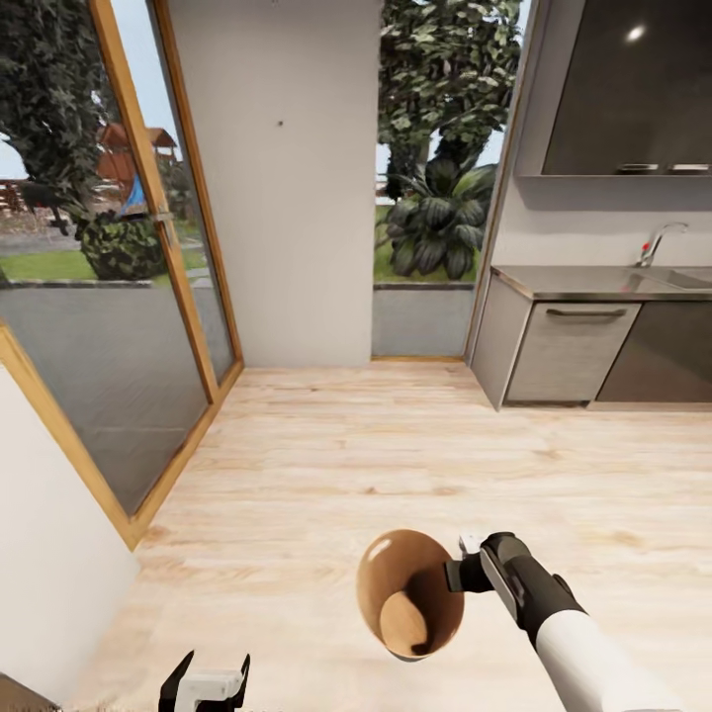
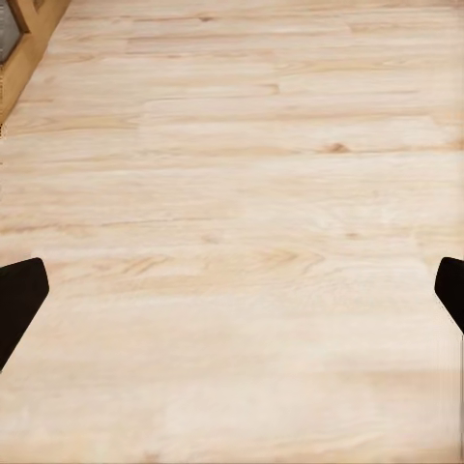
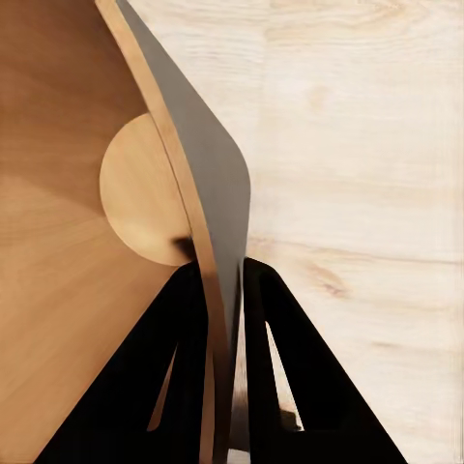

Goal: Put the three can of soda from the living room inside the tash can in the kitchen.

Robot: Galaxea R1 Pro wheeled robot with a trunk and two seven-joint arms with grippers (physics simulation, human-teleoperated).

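Right gripper (image 1: 457, 574) is pinched on the rim wall of the tash can (image 1: 407, 593), carrying it tilted and empty above the kitchen floor (image 1: 396, 445), evidently for repositioning, while left gripper (image 1: 206, 680) hangs spread and idle.

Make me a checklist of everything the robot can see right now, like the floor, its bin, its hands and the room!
Surface: pale wood floor, bare boards under both arms.
Job's things: trash can held up off the floor, tipped so its copper-brown inside faces the head camera; no cans seen inside.
Clutter: nothing seen.
Grippers: right gripper shut on the trash can's wall, one finger inside and one outside; left gripper open, holding nothing, over the floor.
Cables: nothing seen.
Surroundings: grey kitchen cabinet with steel countertop and tap ahead right; glass door with wood frame at left; garden plants outside.
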